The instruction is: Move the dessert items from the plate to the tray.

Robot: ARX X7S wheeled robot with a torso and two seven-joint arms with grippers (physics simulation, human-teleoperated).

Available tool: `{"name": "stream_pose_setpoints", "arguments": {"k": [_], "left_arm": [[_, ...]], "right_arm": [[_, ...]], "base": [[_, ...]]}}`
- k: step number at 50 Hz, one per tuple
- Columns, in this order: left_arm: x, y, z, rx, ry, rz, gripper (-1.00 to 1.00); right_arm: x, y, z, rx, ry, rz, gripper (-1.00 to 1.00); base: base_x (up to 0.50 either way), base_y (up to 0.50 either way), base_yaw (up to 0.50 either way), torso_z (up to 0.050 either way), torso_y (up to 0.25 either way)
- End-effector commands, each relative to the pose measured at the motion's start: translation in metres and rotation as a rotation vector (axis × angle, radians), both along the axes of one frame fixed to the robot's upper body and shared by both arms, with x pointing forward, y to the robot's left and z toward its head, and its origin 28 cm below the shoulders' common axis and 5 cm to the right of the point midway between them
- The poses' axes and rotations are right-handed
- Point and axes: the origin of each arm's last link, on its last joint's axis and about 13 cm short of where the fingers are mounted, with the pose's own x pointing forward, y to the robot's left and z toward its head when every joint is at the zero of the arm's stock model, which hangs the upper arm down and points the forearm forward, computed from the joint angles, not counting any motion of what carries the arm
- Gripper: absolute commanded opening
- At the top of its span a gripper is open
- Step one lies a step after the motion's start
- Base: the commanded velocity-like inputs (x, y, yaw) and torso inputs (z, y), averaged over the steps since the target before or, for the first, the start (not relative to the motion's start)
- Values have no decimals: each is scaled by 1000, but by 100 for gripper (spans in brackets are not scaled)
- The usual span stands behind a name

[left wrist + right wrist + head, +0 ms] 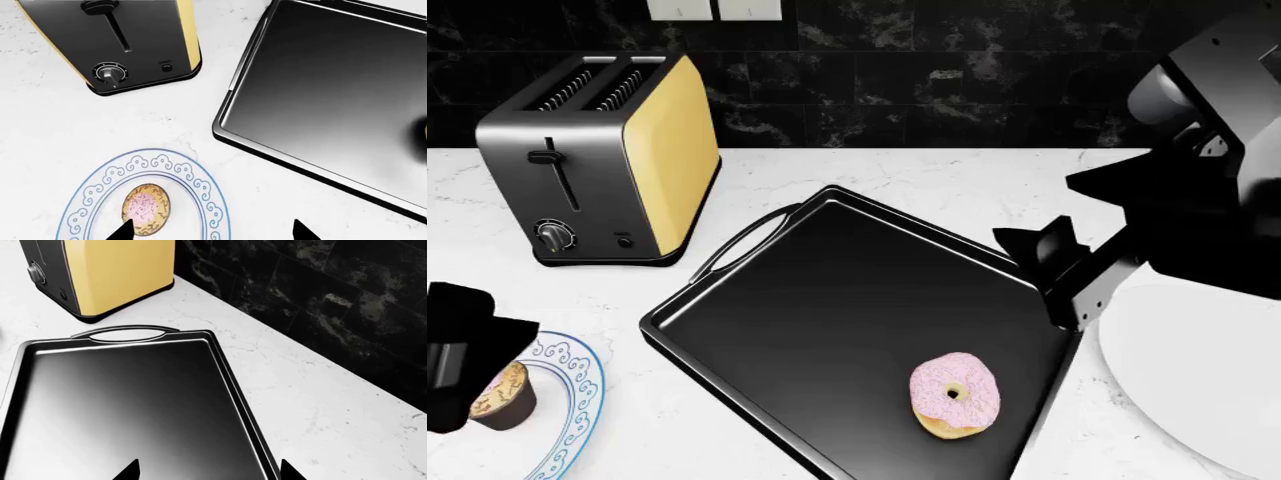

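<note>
The pink-iced ring doughnut (954, 393) lies flat on the black tray (827, 300), near its front right corner. The cupcake (501, 395) stands in its dark wrapper on the blue-patterned plate (571, 385), left of the tray. My left gripper (213, 232) hangs open above the plate; one fingertip (123, 231) overlaps the cupcake (147, 209) and the other is over bare counter, so the cupcake is not between the jaws. My right gripper (210, 471) is open and empty above the tray's (133, 405) right edge.
A yellow-sided toaster (607, 160) stands at the back left, close to the tray's handle (747, 240). White marble counter (961, 185) runs back to a black tiled wall. A white round plate fills the lower right.
</note>
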Motion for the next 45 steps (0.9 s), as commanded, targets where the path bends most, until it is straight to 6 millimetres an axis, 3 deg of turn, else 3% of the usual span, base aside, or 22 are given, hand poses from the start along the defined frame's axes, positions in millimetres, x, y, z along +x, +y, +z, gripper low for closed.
{"name": "stream_pose_setpoints", "arguments": {"k": [1,26,38,45], "left_arm": [[5,7,1,16,71,1,100],[40,25,-14,27,117,30,100],[44,34,-23,54,129,84,100],[47,40,-39,39,144,102,100]], "right_arm": [[0,-1,-2,10,-5,5,100],[-2,0,-5,18,-10,20,100],[-3,0,-5,7,-4,20,100],[-4,-1,-7,10,-3,19,100]], "base": [[0,0,0,0,0],[0,0,0,0,0],[0,0,0,0,0],[0,0,0,0,0]]}}
